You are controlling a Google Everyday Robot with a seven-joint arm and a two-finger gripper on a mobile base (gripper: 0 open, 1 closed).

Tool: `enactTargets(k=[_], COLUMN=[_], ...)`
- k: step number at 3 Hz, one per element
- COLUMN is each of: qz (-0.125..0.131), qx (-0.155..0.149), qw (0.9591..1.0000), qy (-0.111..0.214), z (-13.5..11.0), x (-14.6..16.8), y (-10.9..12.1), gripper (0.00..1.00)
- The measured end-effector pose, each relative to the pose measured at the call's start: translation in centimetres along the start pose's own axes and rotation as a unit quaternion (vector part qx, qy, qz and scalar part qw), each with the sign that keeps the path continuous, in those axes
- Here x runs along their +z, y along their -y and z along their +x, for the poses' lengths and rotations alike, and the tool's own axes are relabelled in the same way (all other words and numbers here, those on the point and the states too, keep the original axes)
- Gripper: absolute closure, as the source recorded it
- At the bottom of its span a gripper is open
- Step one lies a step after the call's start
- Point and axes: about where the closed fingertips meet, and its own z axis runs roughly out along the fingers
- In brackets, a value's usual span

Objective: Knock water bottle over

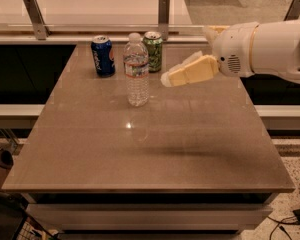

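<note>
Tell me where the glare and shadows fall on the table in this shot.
In the camera view, a bright glint sits on the table in front of the water bottle; a broad soft shadow crosses the tabletop below the gripper, which hovers beside the bottle; the counter behind glares white.

A blue soda can (pixel 103 56) is standing upright near the far edge of a brown table (pixel 190 149), toward its left. A green soda can (pixel 153 51) is standing upright further right along the same edge, apart from the blue one. The green can is sitting just left of and behind the gripper (pixel 166 79), which is hovering above the table's far right part. Behind the table, a metal rail (pixel 90 28) is running across on upright posts (pixel 163 14). Black cables (pixel 290 219) are lying on the speckled floor (pixel 295 159) at lower right.
</note>
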Motion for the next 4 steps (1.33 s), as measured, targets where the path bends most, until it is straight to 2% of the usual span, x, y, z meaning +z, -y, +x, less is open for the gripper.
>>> enactTargets(k=[2, 4], qz=[-0.005, -0.005], qx=[0.033, 0.064], qw=[0.9982, 0.9944], qy=[0.049, 0.084], z=[2.2, 3.2], x=[3.6, 6.7], y=[-0.7, -0.9], gripper=[0.0, 0.0])
